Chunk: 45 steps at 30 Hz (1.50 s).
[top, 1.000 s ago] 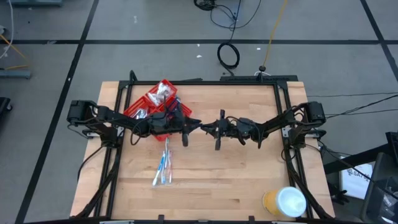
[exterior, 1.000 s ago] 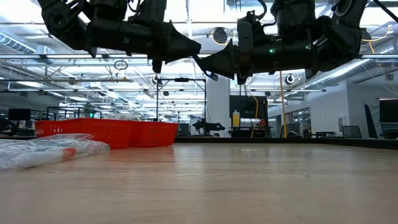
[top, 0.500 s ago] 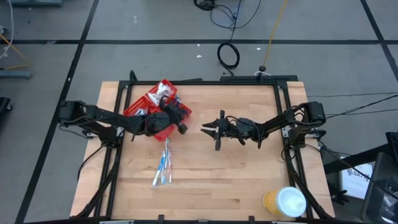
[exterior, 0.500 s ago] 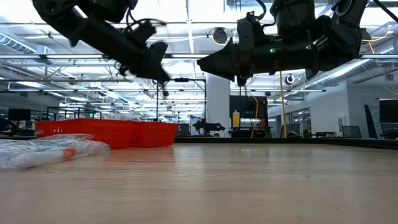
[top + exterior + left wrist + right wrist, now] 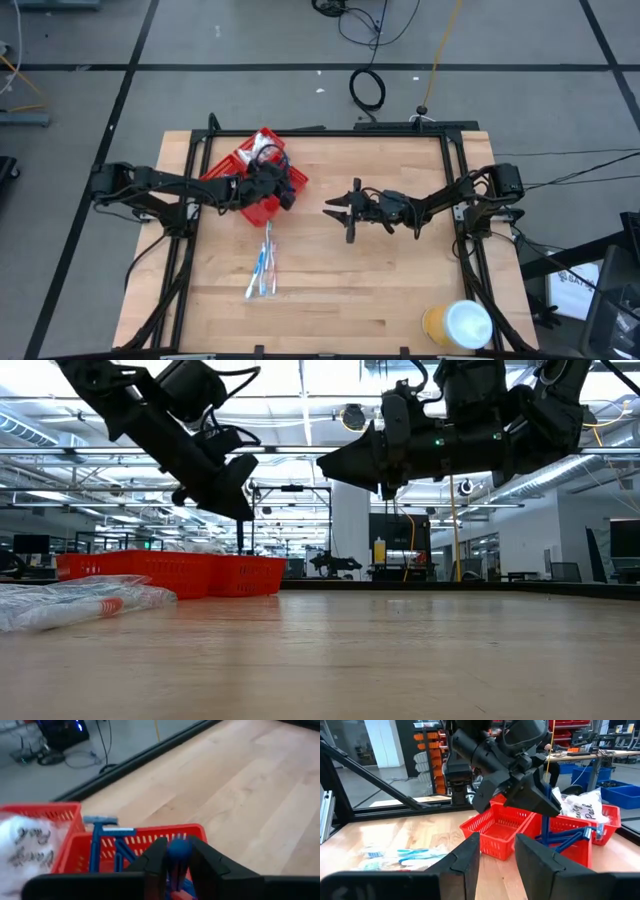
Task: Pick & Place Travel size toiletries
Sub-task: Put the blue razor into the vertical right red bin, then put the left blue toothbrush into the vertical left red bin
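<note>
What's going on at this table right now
The left claw is over the red tray at the table's back left, with a blue razor-like stick upright between its fingers, apparently lowering it into a compartment beside others. The right claw waits open above mid-table, holding nothing. Wrapped toothbrushes lie on the wood in front of the tray.

Red tray and yellow roll sitting on a wooden worktop

The red compartmented tray point(image 5: 262, 172) is lying near the worktop's point(image 5: 340, 280) far left side, while the yellow roll with its white top point(image 5: 458, 325) is standing at the near right corner, well apart from it. A black cable coil point(image 5: 367, 88) is lying on the grey floor point(image 5: 90, 90) beyond the worktop.
</note>
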Tool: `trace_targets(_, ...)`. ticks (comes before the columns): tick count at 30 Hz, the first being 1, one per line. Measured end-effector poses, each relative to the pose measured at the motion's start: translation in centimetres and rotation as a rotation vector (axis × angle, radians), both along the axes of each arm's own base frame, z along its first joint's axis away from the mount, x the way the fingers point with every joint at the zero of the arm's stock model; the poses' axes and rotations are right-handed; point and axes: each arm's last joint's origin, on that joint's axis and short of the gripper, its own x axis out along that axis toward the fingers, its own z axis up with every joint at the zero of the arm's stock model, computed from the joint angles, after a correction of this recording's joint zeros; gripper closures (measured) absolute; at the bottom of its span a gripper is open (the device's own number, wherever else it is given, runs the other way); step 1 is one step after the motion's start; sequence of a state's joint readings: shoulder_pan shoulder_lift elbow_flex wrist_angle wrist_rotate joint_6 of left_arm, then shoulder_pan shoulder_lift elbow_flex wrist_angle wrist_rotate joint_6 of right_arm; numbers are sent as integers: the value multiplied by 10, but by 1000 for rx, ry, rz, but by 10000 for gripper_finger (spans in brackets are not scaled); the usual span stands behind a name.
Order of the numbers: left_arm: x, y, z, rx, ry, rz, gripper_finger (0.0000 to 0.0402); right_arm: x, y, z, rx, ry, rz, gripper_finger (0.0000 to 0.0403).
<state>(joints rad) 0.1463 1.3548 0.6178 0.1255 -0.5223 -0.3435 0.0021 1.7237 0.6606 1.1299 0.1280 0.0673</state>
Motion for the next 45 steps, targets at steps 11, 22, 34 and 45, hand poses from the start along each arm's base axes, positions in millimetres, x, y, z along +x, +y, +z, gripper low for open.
trace_targets(11, -10, 16, -8, -150, -23, 178, 187, 0, 0, -1, 0, 10, 0, 287)
trace_targets(22, -7, 16, -5, -146, -31, 88, 84, 2, 6, 2, 26, -10, 93, 284)
trace_targets(34, -11, -54, 30, -497, 106, -221, 74, 3, 5, 0, 20, 25, 87, 283)
trace_targets(45, -44, -172, 22, -776, 351, -113, 115, 3, 1, -4, 21, 66, 74, 281)
